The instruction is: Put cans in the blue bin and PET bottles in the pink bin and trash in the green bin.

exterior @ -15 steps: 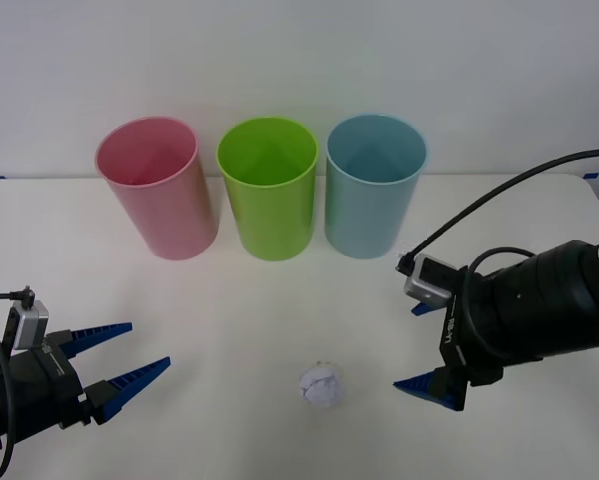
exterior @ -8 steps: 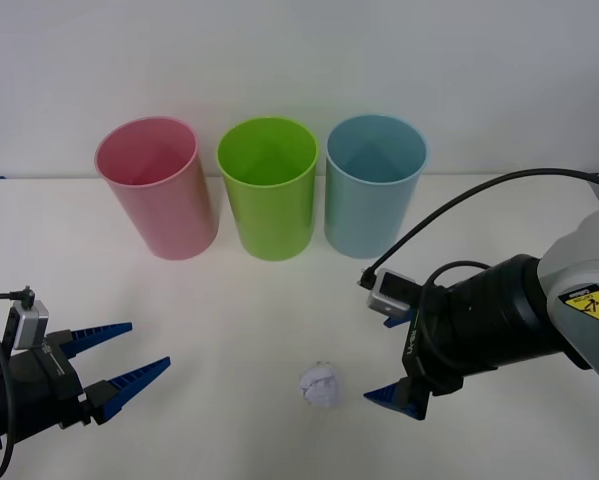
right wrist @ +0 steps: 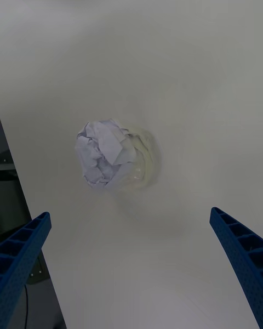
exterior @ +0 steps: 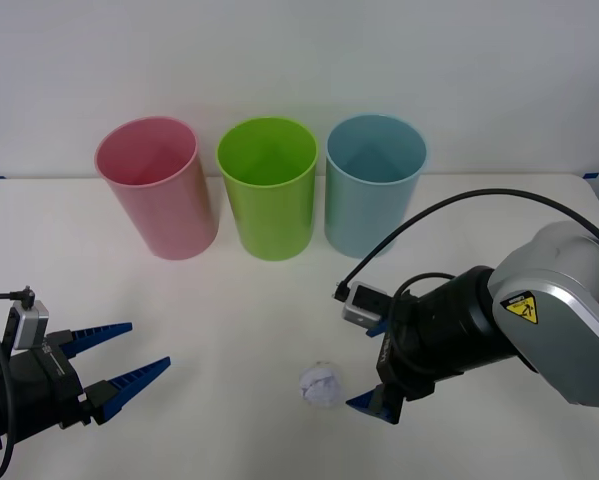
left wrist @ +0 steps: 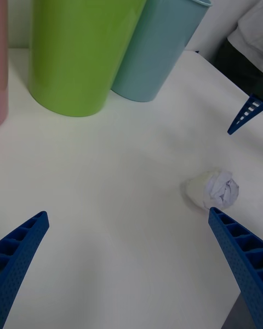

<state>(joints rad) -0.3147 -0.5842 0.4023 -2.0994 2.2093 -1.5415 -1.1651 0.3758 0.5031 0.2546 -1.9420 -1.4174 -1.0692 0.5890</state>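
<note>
Front view: pink bin (exterior: 157, 187), green bin (exterior: 267, 187), blue bin (exterior: 374, 185) in a row, insides look bare | right gripper (exterior: 376, 368) spread wide, holding nothing | trash (exterior: 321, 386) on table at its 9 o'clock, apart | left gripper (exterior: 119, 367) wide open, parked.

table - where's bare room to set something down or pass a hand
Free: the table between the bin row and the trash; also the far right corner.
Crowded: around the trash, with the open right gripper beside it, and near the open left gripper.
</note>
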